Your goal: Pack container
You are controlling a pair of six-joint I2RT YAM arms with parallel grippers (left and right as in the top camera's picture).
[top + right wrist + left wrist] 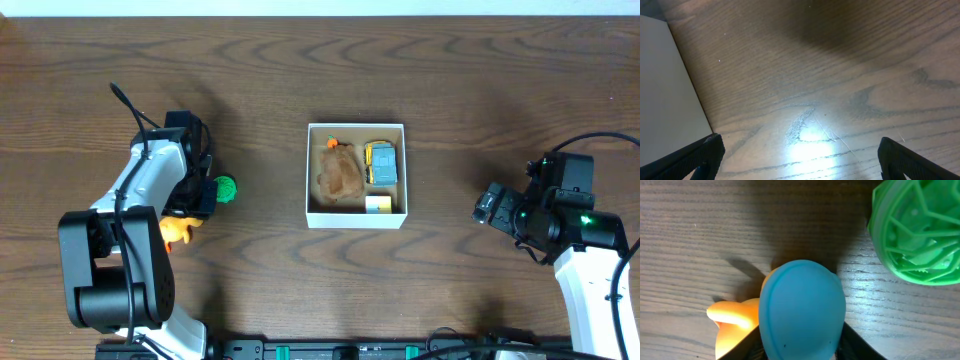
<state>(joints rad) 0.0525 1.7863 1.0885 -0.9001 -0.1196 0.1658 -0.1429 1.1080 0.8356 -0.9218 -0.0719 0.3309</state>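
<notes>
Largely hidden between the dark fingers [752,346] of the left gripper [803,347], a blue-domed orange toy [802,305] fills their gap; whether they clamp it cannot be told. A green ball [915,230] is cropped by the frame edge. The right gripper [800,149] points down at the table [480,80], jaws wide apart. The container [356,222] sits mid-table, between both arms.

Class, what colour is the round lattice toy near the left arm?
The toy is green; left wrist view.
</notes>
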